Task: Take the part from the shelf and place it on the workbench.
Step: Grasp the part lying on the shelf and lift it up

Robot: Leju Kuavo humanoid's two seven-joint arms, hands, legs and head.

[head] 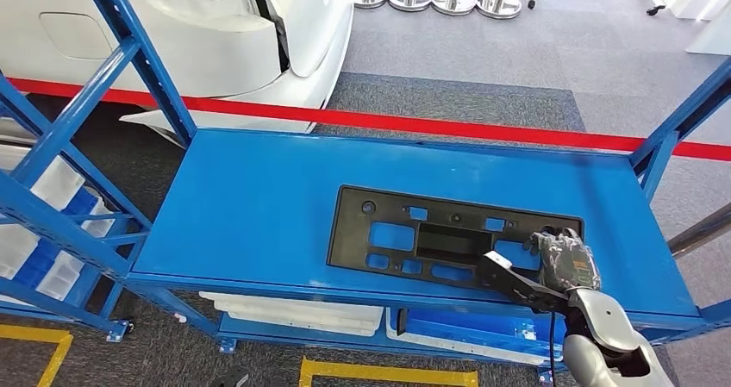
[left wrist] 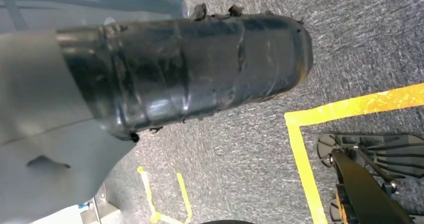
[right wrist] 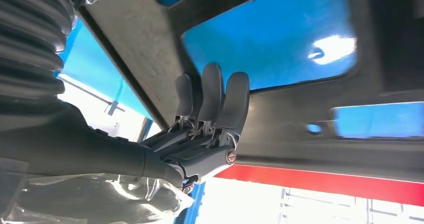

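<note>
A flat black plastic part [head: 431, 236] with several rectangular cut-outs lies on the blue shelf top [head: 259, 206], right of centre. My right hand [head: 565, 262] sits at the part's near right corner. Its wrist camera's bracket reaches left over the near edge. In the right wrist view its dark fingers [right wrist: 212, 102] lie bent, side by side, against the part [right wrist: 280, 129], and blue shelf shows through the cut-outs. No finger visibly hooks under an edge. My left hand [left wrist: 190, 69] hangs over grey carpet as a dark glossy bulk, with its fingers hidden.
Blue shelf uprights stand at the left [head: 129, 51] and right [head: 664, 146]. White and blue bins [head: 293, 314] sit on the level below. Beyond the shelf are a red barrier belt [head: 448, 124] and a white car body [head: 259, 34]. Yellow tape [left wrist: 300, 144] marks the carpet.
</note>
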